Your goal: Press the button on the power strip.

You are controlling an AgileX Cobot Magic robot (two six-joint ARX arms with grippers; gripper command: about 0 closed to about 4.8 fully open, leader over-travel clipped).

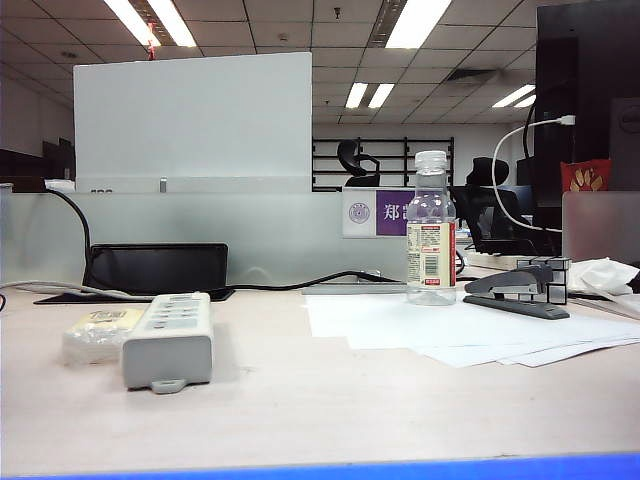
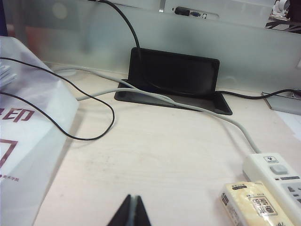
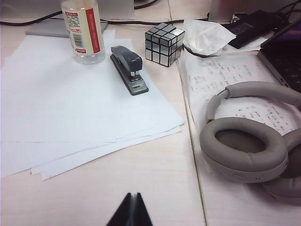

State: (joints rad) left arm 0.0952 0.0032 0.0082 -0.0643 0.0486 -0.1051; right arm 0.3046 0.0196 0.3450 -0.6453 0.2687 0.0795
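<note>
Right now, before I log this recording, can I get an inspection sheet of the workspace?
Surface: pale wooden table.
Job's things: power strip lying flat at the left, its button at the cord end, untouched.
Clutter: yellowish packet beside the strip; bottle, stapler, paper sheets, mirror cube, headphones.
Hands: left hand shut, short of the strip; right hand shut, near the sheets.
Cables: grey cord, thin black cable.
Surroundings: frosted partition, office behind.

power strip (image 2: pixel 277 181): cut by left wrist view's edge | headphones (image 3: pixel 249 141): cropped | packet (image 1: pixel 98 330): partly hidden behind strip
</note>
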